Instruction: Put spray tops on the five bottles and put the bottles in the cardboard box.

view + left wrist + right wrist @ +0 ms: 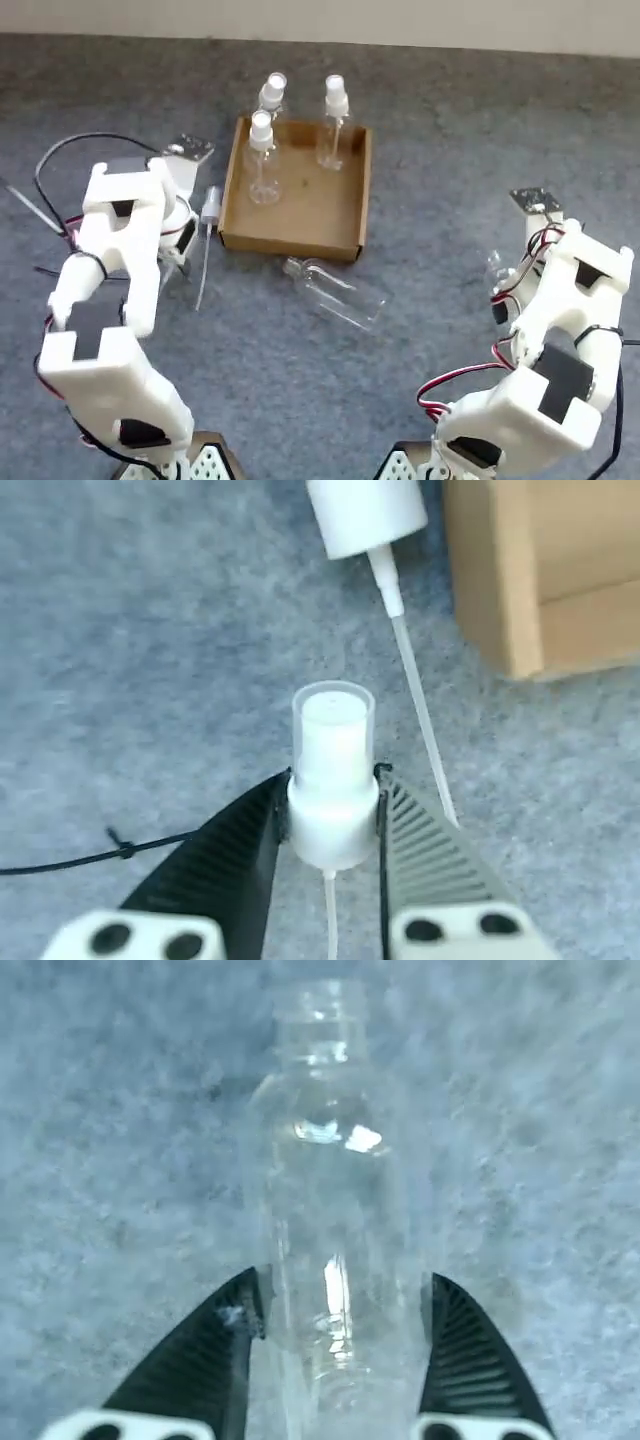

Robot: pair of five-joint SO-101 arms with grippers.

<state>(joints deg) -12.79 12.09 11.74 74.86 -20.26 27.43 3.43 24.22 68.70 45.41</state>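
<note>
the cardboard box (300, 215) sits on the surface (450, 150) with capped bottles (335, 140) standing in it and a bare bottle (335, 292) lying just in front. the right end effector (342, 1295) straddles the body of an open-necked bottle (330, 1160), thin clear plastic that is likely light, slick and squashable, so grip gently. the left end effector (332, 795) pinches a spray top (333, 730) by its stiff collar, sparing the flimsy dip tube (329, 910); a spare top (365, 515) lies beside the box.
</note>
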